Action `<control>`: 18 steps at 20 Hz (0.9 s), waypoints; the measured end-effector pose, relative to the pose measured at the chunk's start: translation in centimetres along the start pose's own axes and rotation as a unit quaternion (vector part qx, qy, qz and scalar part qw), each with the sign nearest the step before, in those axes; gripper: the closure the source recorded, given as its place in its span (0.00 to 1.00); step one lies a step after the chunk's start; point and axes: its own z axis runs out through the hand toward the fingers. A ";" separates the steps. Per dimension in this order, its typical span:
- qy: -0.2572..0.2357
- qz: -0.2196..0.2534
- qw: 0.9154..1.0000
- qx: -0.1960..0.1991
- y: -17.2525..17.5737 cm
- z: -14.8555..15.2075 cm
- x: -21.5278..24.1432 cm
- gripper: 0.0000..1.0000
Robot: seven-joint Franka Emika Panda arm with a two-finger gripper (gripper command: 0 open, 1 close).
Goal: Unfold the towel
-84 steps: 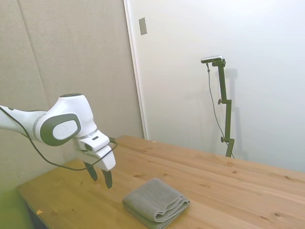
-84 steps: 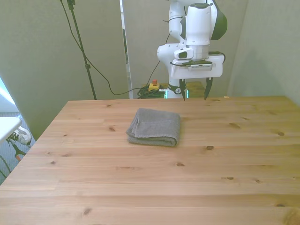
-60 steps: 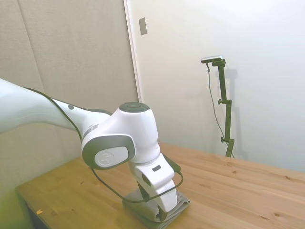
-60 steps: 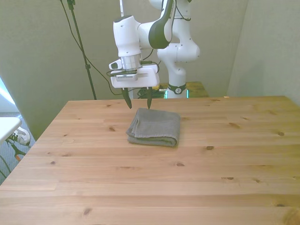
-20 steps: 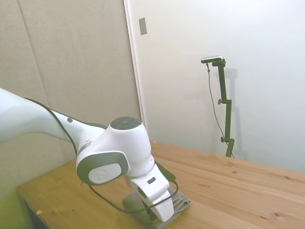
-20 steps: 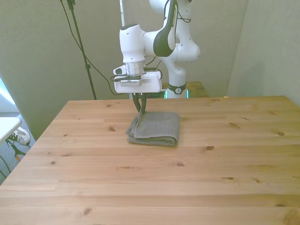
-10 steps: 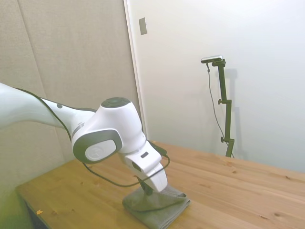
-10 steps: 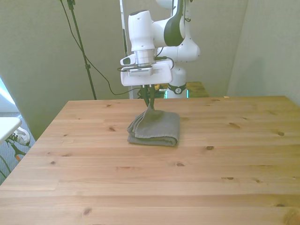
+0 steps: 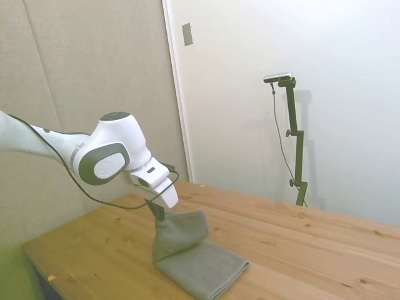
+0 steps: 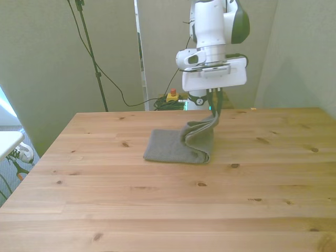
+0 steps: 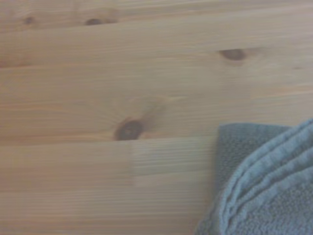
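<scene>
Fingers point(image 10: 216, 105) clenched on a corner of the towel's upper layers, so the gripper point(image 9: 157, 211) holds several layers together rather than the whole stack. That makes sense: only the upper layers should travel while the rest stays put as an anchor.

Gripper is raised above the table point(image 10: 157, 210), wrist roughly vertical in the front view, tilted in the side view. Height looks chosen to let the lifted flap hang free without dragging the lower layers.

The towel point(image 10: 181, 146) is mid-table, toward the far edge. Part of it lies flat on the wood on the front view's left; the pinched flap rises in a curved sheet from the front view's right end up to the fingers. In the side view the flap stands up like a small tent over the flat part point(image 9: 200, 269). Wrist view shows layered grey terry edges point(image 11: 264, 186) against bare planks with a dark knot point(image 11: 128, 129), blurred.

Judgement: first fold partly opened, not yet laid out. Next move probably carries the flap on toward the front view's right and lowers it so it drapes flat. Risk: pulling too high or too fast drags the base across the wood, or the terry slips out of the pinch.
</scene>
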 end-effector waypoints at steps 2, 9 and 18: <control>0.003 -0.018 1.000 0.002 -1.9 0.1 -2.0 1.00; 0.015 -0.079 0.997 -0.011 -4.1 3.2 -6.8 0.00; -0.004 -0.099 0.995 -0.027 -4.4 6.7 -8.7 0.00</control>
